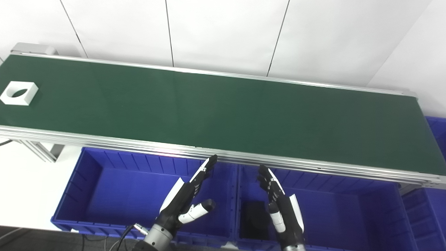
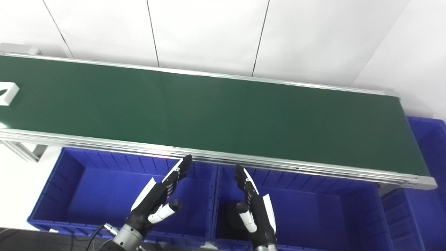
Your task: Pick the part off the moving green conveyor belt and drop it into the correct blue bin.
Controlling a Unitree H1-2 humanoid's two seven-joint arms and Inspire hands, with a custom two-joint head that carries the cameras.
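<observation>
A white square part with an oval hole (image 1: 19, 93) rides the green conveyor belt (image 1: 223, 111) far to the left, nearer the left hand (image 1: 188, 198) than the right hand (image 1: 280, 205), both empty with fingers spread.

Even, bright light is cast from above; soft glare is seen on the conveyor rail (image 1: 174, 152) toward 6 o'clock, and slight softness throughout.
</observation>
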